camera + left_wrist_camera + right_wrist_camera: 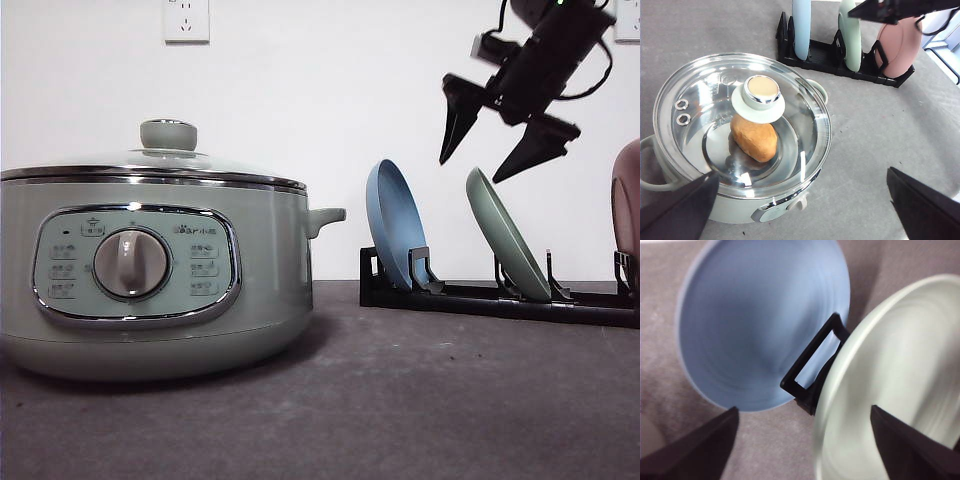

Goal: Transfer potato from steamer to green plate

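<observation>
The steamer (150,270) stands at the left with its glass lid (705,95) on. Through the lid I see the orange-brown potato (755,139) lying on the steamer's floor, below the lid knob (762,93). My left gripper (802,173) hovers open above the steamer, apart from the lid. The green plate (506,235) leans upright in a black rack (480,297). Above it and the blue plate my right gripper (471,168) hangs open and empty. In the right wrist view the green plate (900,380) lies just under the open right gripper (804,409).
A blue plate (393,225) stands in the rack left of the green one, and a pink dish (628,200) to its right. The rack's black post (812,360) sits between the blue and green plates. Bare grey table (400,400) stretches in front.
</observation>
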Tool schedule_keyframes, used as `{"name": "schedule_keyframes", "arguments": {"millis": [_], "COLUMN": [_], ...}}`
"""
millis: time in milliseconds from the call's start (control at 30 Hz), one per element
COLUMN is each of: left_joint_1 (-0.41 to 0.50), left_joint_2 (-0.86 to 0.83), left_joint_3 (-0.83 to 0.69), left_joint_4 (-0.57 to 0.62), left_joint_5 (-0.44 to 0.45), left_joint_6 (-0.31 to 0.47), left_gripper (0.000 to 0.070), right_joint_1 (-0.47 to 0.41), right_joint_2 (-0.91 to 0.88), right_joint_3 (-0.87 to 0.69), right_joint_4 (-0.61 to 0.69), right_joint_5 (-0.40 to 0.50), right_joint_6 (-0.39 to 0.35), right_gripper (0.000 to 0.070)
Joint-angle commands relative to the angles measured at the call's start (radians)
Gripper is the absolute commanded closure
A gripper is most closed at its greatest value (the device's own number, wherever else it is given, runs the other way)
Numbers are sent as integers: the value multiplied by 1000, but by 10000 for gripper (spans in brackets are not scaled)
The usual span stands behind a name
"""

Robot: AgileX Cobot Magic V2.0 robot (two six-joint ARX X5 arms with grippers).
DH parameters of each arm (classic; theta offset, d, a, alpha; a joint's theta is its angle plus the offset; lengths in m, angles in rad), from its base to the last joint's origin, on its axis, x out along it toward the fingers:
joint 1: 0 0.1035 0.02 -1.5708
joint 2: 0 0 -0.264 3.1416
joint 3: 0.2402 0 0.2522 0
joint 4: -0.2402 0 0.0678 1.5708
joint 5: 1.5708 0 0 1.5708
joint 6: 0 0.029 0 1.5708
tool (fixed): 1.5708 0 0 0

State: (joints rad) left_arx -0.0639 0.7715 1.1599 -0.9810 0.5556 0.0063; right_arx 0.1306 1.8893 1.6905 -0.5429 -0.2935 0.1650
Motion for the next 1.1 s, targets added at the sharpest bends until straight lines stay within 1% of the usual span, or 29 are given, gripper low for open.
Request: {"name": "schedule_keyframes", "arguments": {"millis": [0, 100, 300, 500, 567, 833, 1067], "left_joint_1": [-2, -2, -2, -2, -2, -2, -2], "left_joint_2": [5, 5, 5, 5, 5, 5, 5], "left_joint_3": [20, 20, 20, 20, 20, 20, 20], "left_joint_4": [6, 5, 5, 5, 5, 5, 5], "left_joint_5": [5, 5, 5, 5, 5, 5, 5], "left_joint_6": [8, 8, 8, 8, 8, 8, 8], "left_gripper": [19, 19, 19, 19, 19, 19, 20], "right_joint_1": [6, 9, 10, 9, 9, 9, 11], "right_joint_2": [30, 46, 52, 52, 52, 46, -12], "right_joint_3": [23, 23, 23, 23, 23, 24, 25], "right_joint_4": [15, 20, 18, 17, 17, 13, 11], "right_joint_5": [10, 15, 56, 59, 59, 55, 47], "right_joint_6": [7, 8, 8, 9, 11, 11, 6], "right_gripper": [324, 351, 543, 683, 693, 693, 693]}}
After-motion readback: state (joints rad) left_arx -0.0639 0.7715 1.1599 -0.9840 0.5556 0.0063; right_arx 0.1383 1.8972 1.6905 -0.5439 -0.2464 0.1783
